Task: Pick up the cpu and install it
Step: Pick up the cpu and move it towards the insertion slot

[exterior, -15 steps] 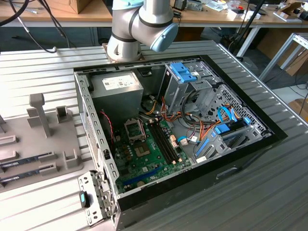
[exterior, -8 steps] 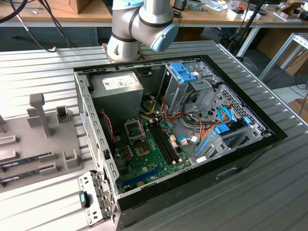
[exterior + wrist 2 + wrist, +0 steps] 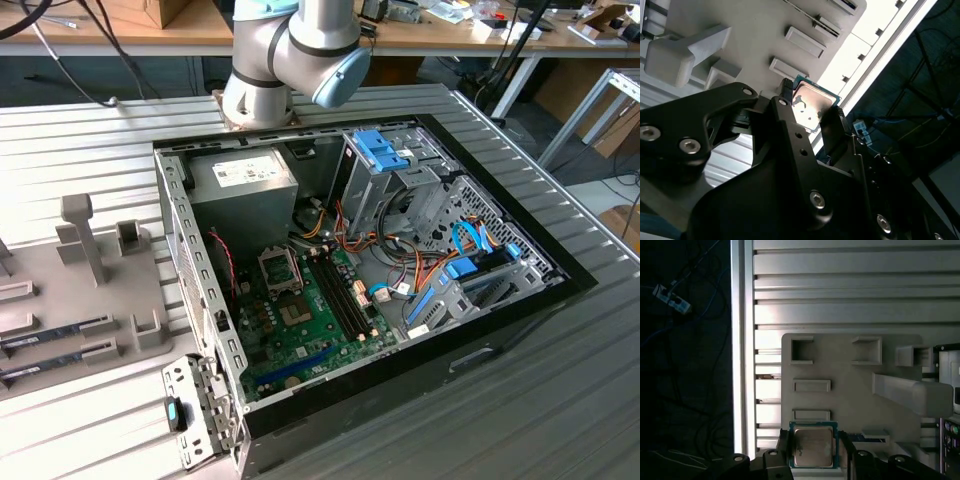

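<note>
The cpu [image 3: 812, 447], a small square chip with a silver-grey top and a thin green edge, sits between my gripper's [image 3: 813, 439] two black fingers [image 3: 783, 445], which press against its opposite sides. In the second wrist view the same cpu [image 3: 812, 101] reflects light between the fingertips [image 3: 785, 90], and my gripper [image 3: 809, 104] is shut on it. The chip hangs over the grey parts tray [image 3: 850, 390]. In the exterior view the open PC case holds the green motherboard [image 3: 310, 325], whose dark metal socket frame [image 3: 280, 268] is near its far end.
The grey tray [image 3: 90, 290] lies on the ribbed table at the exterior view's left, with upright posts [image 3: 80, 235] and memory sticks [image 3: 50, 335]. The case holds a power supply [image 3: 245, 180], drive cages [image 3: 400, 170] and loose cables [image 3: 400, 270]. The arm's base [image 3: 270, 70] stands behind the case.
</note>
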